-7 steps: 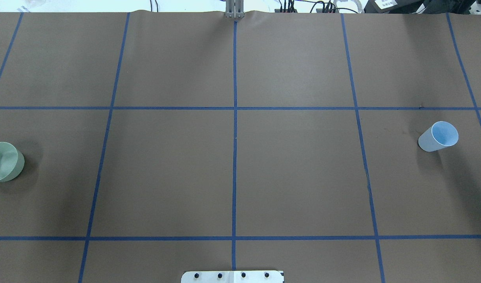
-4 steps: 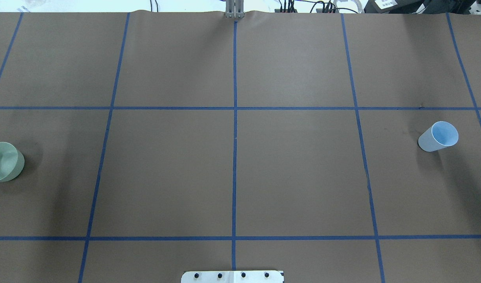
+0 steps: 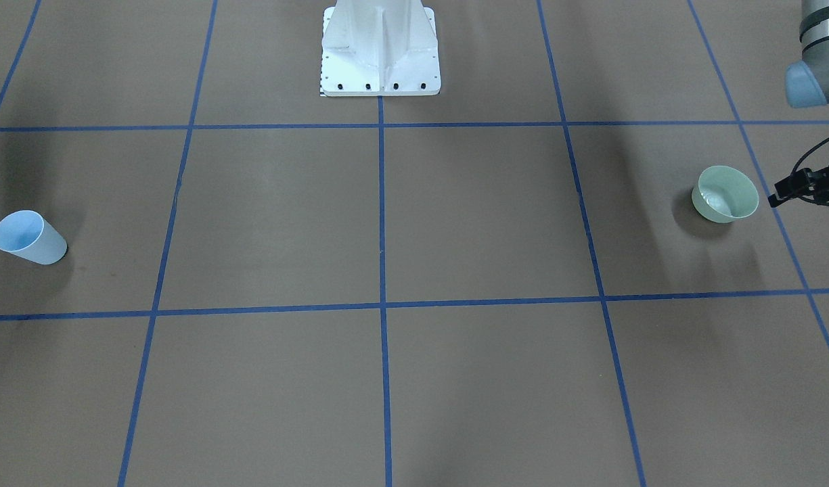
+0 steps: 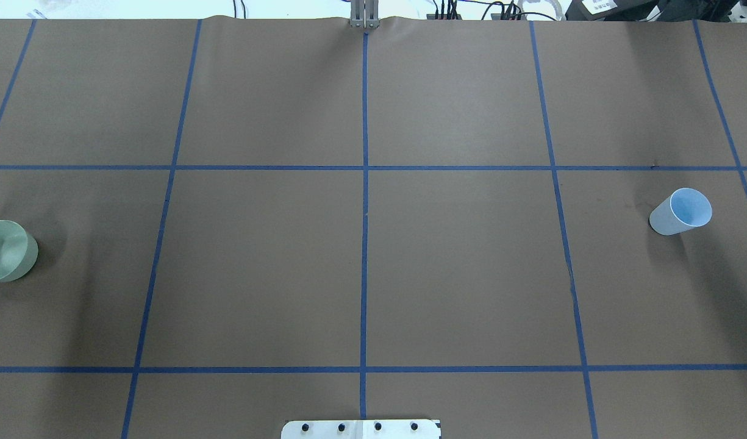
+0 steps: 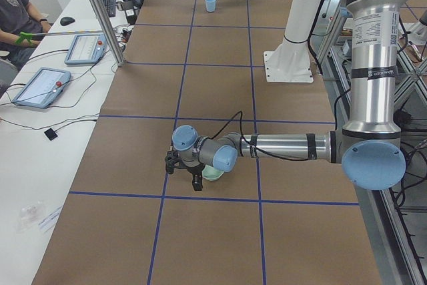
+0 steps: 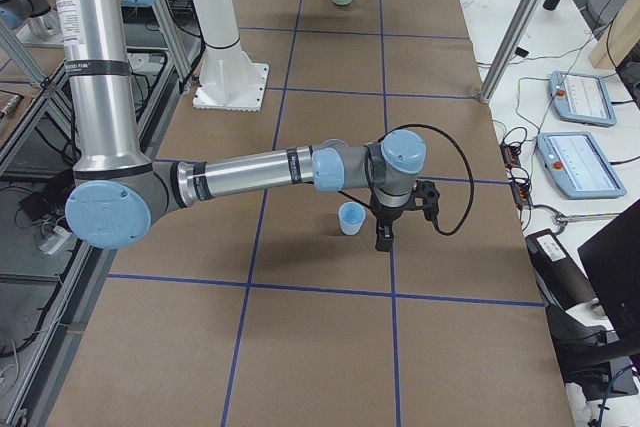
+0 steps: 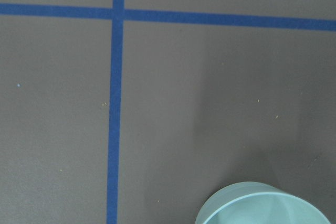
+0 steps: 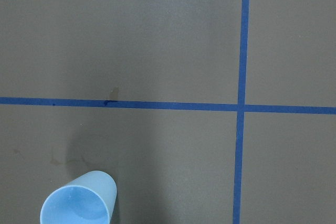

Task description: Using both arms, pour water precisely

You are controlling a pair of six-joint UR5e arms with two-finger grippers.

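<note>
Left hand (image 5: pixel 183 173) hangs low over the bench (image 4: pixel 458 262), just beside the green cup (image 3: pixel 724 195) on the side away from the robot's base. From the front you see a gap between its black parts and the cup wall. Its fingers are apart. Its wrist camera catches only the cup's rim at the bottom edge. Right hand (image 6: pixel 384 234) hangs higher, near the blue cup (image 6: pixel 351 218), and its fingers are apart too. Both cups stand upright, mouths up, well apart at opposite ends of the bench. As for the water (image 4: pixel 2 253), you get only a pale glossy patch inside the green cup; whether the blue cup holds any cannot be told. Behind the hands, the left arm (image 5: pixel 287 146) and the right arm (image 6: pixel 250 169) each stretch out low and nearly level. Blue tape lines (image 4: pixel 364 244) divide the brown bench cover into squares.
</note>
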